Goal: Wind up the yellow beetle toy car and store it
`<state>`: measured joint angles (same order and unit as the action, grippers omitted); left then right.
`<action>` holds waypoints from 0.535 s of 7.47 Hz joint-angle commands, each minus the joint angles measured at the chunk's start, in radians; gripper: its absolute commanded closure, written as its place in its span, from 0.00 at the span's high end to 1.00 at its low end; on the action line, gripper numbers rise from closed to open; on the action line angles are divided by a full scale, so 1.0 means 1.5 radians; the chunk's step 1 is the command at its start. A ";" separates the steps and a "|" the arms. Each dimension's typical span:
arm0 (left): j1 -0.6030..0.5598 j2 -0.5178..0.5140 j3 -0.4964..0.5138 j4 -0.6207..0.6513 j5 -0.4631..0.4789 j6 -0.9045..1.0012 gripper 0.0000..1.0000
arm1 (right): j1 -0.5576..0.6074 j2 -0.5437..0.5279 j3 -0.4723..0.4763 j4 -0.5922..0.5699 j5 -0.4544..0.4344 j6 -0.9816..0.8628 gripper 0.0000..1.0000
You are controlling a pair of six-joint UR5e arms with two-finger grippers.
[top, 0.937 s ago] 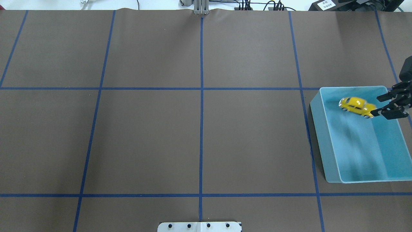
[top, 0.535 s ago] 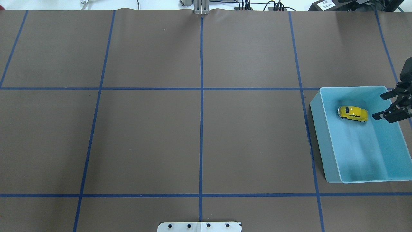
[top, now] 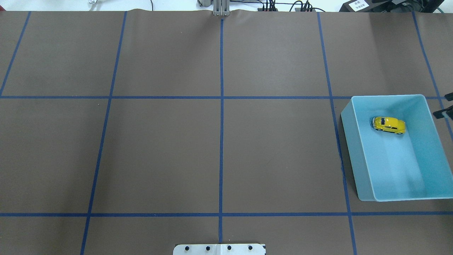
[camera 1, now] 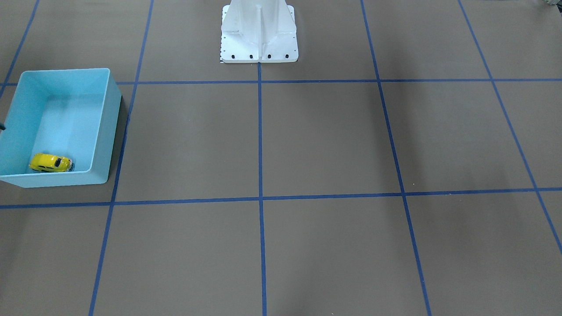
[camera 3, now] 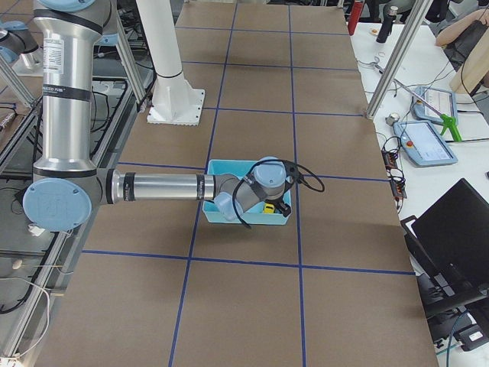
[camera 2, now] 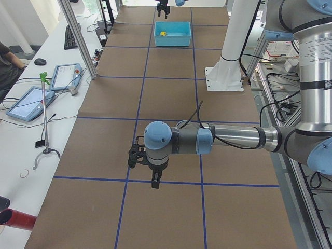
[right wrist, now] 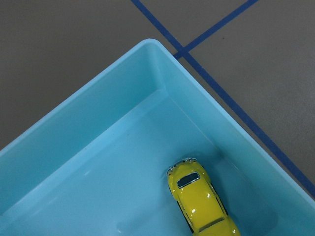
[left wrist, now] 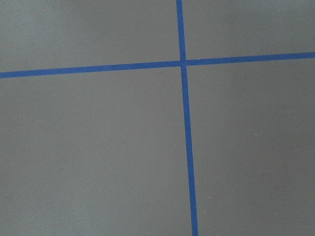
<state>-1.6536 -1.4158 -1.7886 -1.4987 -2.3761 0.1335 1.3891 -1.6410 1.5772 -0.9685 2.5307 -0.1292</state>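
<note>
The yellow beetle toy car [top: 388, 125] rests on its wheels on the floor of the light blue bin [top: 348, 141], near the bin's far end. The same car [camera 1: 50, 163] shows in the front view inside the bin [camera 1: 107, 127], and from above in the right wrist view as the car [right wrist: 202, 201]. My right gripper [top: 445, 105] is open and holds nothing. It sits beyond the bin's right wall, at the overhead view's edge. My left gripper [camera 2: 154, 180] hangs over bare table far from the bin. Whether it is open or shut I cannot tell.
The white robot base [camera 1: 259, 39] stands at the table's near-robot edge. Blue tape lines [top: 221, 141] divide the brown table cover into squares. A side bench holds tablets [camera 2: 28, 101], and a person's arm [camera 2: 8, 67] is beside it.
The car left my right gripper's fingertips and settled on the bin floor. The right gripper then drew away to the right, almost out of the overhead view.
</note>
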 commanded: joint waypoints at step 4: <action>0.001 0.000 0.002 0.000 0.000 0.000 1.00 | 0.134 0.127 -0.072 -0.406 -0.089 0.037 1.00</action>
<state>-1.6528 -1.4159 -1.7867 -1.4987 -2.3761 0.1334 1.5816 -1.5070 1.4806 -1.3867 2.4282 -0.1109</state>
